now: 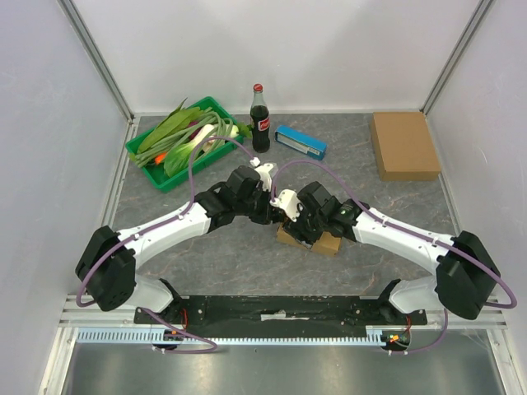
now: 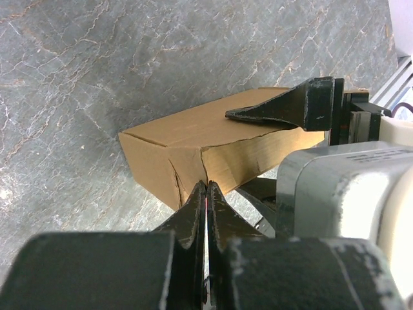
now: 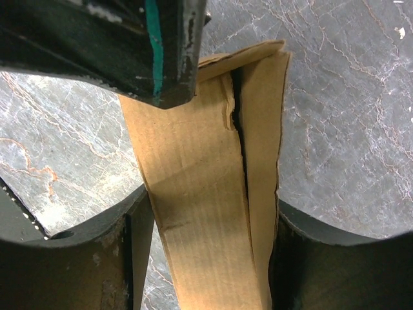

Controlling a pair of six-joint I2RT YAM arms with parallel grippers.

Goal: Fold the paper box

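Note:
A small brown paper box (image 1: 324, 242) is held up above the grey table between both arms. My right gripper (image 1: 300, 232) is shut on it. In the right wrist view the box (image 3: 193, 194) fills the gap between the two fingers (image 3: 132, 242), and a dark seam runs along its top. My left gripper (image 1: 277, 216) is shut and empty. In the left wrist view its tips (image 2: 206, 186) touch the near side of the box (image 2: 187, 135) by a creased corner, and a right finger (image 2: 287, 110) rests on the box top. The left gripper's finger (image 3: 155, 51) shows at the box's far end.
A green tray (image 1: 142, 155) of leafy vegetables stands at the back left. A cola bottle (image 1: 260, 119) and a blue packet (image 1: 300, 141) stand behind the arms. A flat brown cardboard box (image 1: 403, 146) lies at the back right. White walls enclose the table.

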